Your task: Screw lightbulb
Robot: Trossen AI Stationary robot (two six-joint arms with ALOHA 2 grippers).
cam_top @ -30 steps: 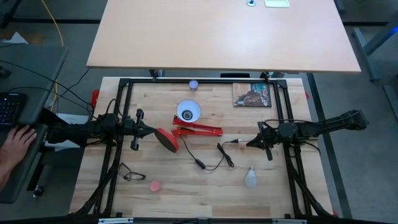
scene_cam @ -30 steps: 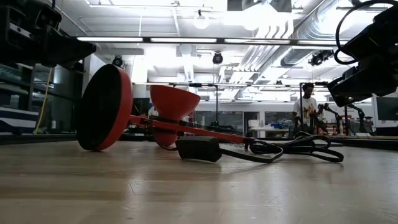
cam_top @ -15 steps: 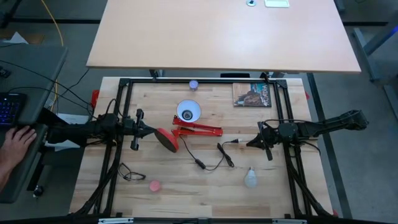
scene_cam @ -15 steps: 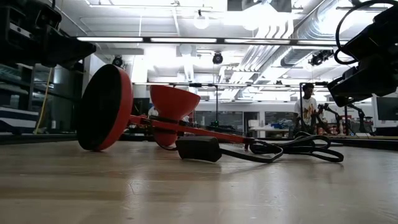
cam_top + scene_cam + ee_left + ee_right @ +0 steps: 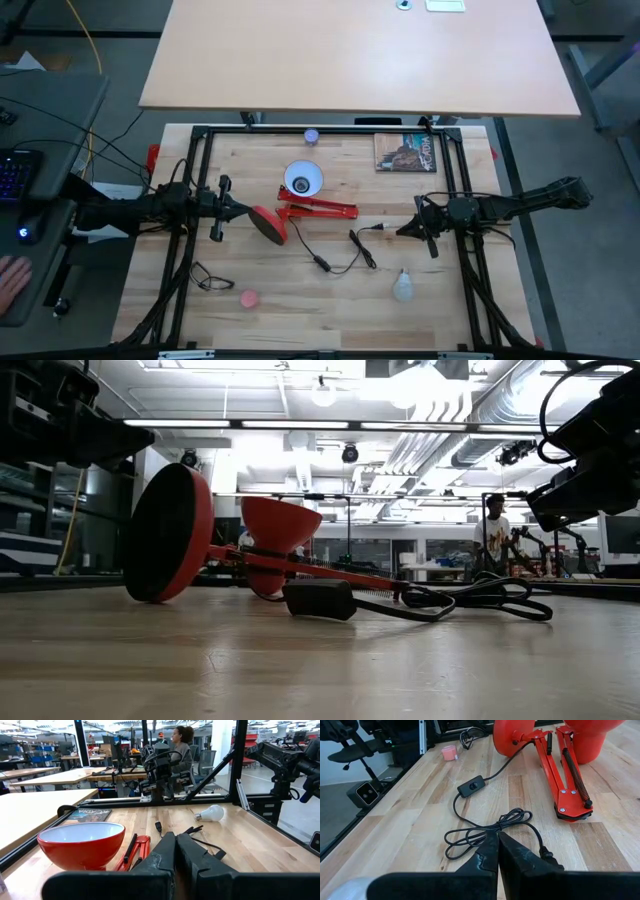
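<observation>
Grippers: I see left gripper (image 5: 243,211) pinched closed, empty, just beside lamp (image 5: 300,205); right gripper (image 5: 402,230) closed, empty, lightbulb (image 5: 403,287) near it toward table's front edge.

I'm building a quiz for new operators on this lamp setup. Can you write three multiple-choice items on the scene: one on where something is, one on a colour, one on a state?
1. Where does the lightbulb lie?
A. On the wooden table, near its front edge on the right gripper's side
B. Inside the lamp shade
C. In the left gripper

2. What colour is the lamp's round base?
A. Blue
B. Red
C. Green

3. How is the right gripper?
A. Shut on the lightbulb
B. Wide open
C. Shut, holding nothing

Answers:
1. A, the high view shows the bulb lying alone on the wood.
2. B, the disc beside the left gripper is red.
3. C, the right wrist view shows its fingers together with nothing between them.
</observation>
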